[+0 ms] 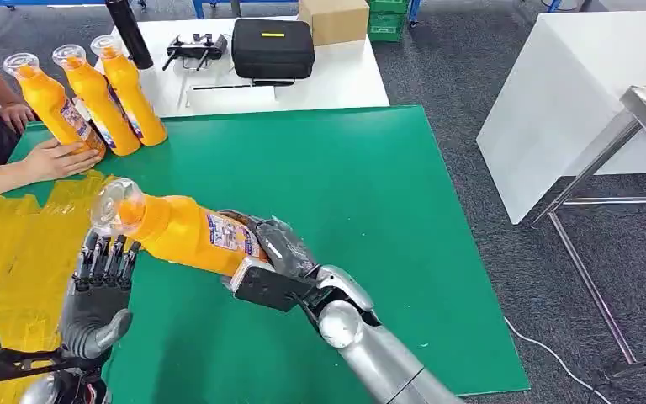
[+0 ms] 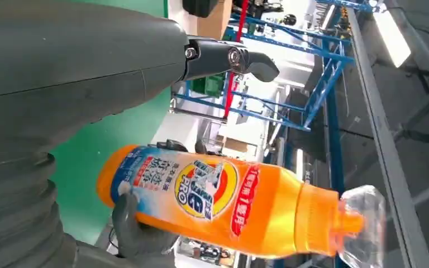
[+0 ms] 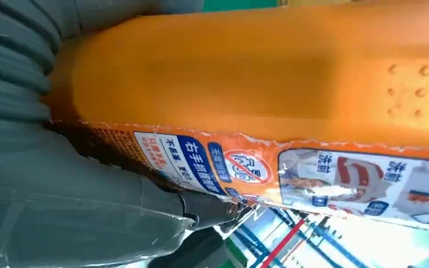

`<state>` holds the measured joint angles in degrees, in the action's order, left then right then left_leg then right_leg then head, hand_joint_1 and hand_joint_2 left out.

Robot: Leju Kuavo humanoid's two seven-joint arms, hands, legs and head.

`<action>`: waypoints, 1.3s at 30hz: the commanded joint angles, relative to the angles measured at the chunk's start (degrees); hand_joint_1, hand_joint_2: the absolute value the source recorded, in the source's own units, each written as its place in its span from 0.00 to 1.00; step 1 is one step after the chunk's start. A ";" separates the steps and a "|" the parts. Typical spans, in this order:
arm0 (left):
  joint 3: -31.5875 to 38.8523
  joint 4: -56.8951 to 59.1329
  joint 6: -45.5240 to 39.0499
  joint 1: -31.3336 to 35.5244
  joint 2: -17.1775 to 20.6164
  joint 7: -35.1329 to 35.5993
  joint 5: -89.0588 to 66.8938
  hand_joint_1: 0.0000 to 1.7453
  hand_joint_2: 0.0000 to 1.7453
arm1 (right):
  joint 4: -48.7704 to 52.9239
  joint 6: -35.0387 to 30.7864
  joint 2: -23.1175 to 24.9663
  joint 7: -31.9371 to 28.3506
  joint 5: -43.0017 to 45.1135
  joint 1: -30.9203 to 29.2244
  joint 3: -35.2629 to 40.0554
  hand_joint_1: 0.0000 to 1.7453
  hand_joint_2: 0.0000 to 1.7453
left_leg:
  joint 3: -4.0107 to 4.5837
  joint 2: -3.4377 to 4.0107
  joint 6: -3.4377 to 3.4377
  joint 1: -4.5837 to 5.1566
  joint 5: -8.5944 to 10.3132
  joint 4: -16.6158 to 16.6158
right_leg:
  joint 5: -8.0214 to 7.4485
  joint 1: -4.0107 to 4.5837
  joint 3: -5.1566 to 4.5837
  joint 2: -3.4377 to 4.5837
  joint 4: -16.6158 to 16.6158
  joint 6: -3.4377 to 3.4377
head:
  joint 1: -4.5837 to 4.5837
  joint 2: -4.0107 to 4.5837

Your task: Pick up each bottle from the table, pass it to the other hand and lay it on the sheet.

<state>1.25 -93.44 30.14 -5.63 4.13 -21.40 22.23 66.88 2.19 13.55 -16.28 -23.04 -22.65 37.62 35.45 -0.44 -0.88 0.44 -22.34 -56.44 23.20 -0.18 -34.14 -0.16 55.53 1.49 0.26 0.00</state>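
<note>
Green worktop [image 1: 370, 210] lies under the handover. Right robot hand [image 1: 265, 252] clasps the orange detergent bottle [image 1: 189, 231] by its base; left robot hand [image 1: 101, 282] waits beneath the neck, fingers apart. An early release could drop the bottle short of the yellow sheet [image 1: 17, 252].

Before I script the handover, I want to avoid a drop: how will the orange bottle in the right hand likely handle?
The orange bottle looks like rigid plastic, so it probably won't flex. The right hand grips its base end, leaving the clear cap end overhanging, so it may droop. Its glossy label could be slippery.
</note>
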 commanded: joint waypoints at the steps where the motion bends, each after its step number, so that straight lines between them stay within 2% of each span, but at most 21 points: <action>1: -4.34 5.35 -1.62 2.50 1.33 0.01 -2.82 0.00 1.00 | -3.65 1.41 1.53 1.79 -1.63 -3.59 15.11 1.00 1.00 | -0.15 0.11 0.07 0.02 -0.07 0.00 | 0.05 -0.01 0.12 0.09 0.00 -0.01 | -0.02 0.00; 11: -5.82 5.86 -2.84 3.27 2.57 -1.88 -6.52 0.00 1.00 | -5.10 3.05 2.82 2.21 -1.51 -3.38 25.02 1.00 1.00 | -0.13 0.05 0.06 0.02 -0.03 0.05 | 0.03 -0.04 0.11 0.02 -0.03 -0.02 | -0.04 0.00; 16: -7.54 6.42 -2.51 4.33 2.88 -2.84 -7.57 0.00 1.00 | -9.07 2.94 3.60 2.36 -0.18 -3.77 27.04 1.00 1.00 | -0.18 -0.03 0.07 0.01 -0.03 0.06 | 0.06 -0.03 0.16 -0.05 -0.05 -0.02 | 0.00 0.00; 20: -7.76 6.43 -2.52 4.44 2.88 -3.01 -7.76 0.00 1.00 | -9.63 2.88 3.64 2.36 -0.08 -3.79 27.19 1.00 1.00 | -0.41 -0.12 0.17 -0.05 -0.15 0.02 | 0.21 0.02 0.45 -0.18 -0.04 -0.06 | 0.00 0.00; 22: -7.76 6.43 -2.52 4.44 2.88 -3.01 -7.76 0.00 1.00 | -9.63 2.88 3.64 2.36 -0.08 -3.79 27.19 1.00 1.00 | -0.21 -0.08 0.09 -0.02 -0.03 0.06 | 0.07 -0.01 0.21 -0.12 -0.07 -0.03 | -0.02 0.00; 23: -7.76 6.43 -2.52 4.44 2.88 -3.01 -7.76 0.00 1.00 | -9.63 2.88 3.64 2.36 -0.08 -3.79 27.19 1.00 1.00 | -0.42 -0.13 0.18 -0.08 -0.17 -0.01 | 0.22 0.05 0.47 -0.17 -0.03 -0.07 | -0.02 0.00; 25: -7.76 6.43 -2.52 4.44 2.88 -3.01 -7.76 0.00 1.00 | -9.63 2.88 3.64 2.36 -0.08 -3.79 27.19 1.00 1.00 | -0.23 -0.10 0.10 -0.03 -0.04 0.06 | 0.09 0.00 0.25 -0.14 -0.08 -0.03 | 0.00 0.00; 27: -7.76 6.43 -2.52 4.44 2.88 -3.01 -7.76 0.00 1.00 | -9.63 2.88 3.64 2.36 -0.08 -3.79 27.19 1.00 1.00 | -0.40 -0.13 0.18 -0.06 -0.17 -0.02 | 0.23 0.03 0.44 -0.18 -0.01 -0.07 | -0.02 0.00; 28: -7.76 6.43 -2.52 4.44 2.88 -3.01 -7.76 0.00 1.00 | -9.63 2.88 3.64 2.36 -0.08 -3.79 27.19 1.00 1.00 | -0.14 -0.06 0.07 -0.01 -0.01 0.05 | 0.05 -0.02 0.13 -0.11 -0.06 -0.02 | 0.00 0.00; 30: -7.97 6.49 -2.55 4.54 3.00 -3.45 -8.37 0.00 1.00 | -9.98 2.76 3.61 2.29 0.07 -3.93 27.14 1.00 1.00 | -0.44 -0.13 0.20 -0.09 -0.21 -0.06 | 0.27 0.06 0.47 -0.20 0.01 -0.07 | -0.02 0.00; 33: -8.76 6.88 -2.56 5.28 3.31 -4.69 -10.20 0.00 1.00 | -11.18 2.74 3.74 2.15 0.55 -4.14 26.85 1.00 1.00 | -0.27 -0.11 0.11 -0.03 -0.07 0.03 | 0.13 0.00 0.28 -0.17 -0.05 -0.03 | -0.02 0.00; 39: -9.68 6.30 -1.80 5.08 3.82 -6.71 -12.20 0.00 1.00 | -10.18 0.65 1.79 1.89 3.10 -5.02 21.22 1.00 1.00 | -0.24 -0.18 0.11 -0.05 -0.06 -0.01 | 0.13 0.02 0.27 -0.25 -0.03 -0.03 | 0.00 0.00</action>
<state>-4.96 -90.12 28.33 -4.86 7.63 -27.37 11.69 59.82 3.85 17.14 -13.86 -21.05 -26.78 58.31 35.44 -0.37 -0.88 0.45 -22.34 -56.45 23.19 -0.22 -34.20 -0.14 55.53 1.49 0.26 0.00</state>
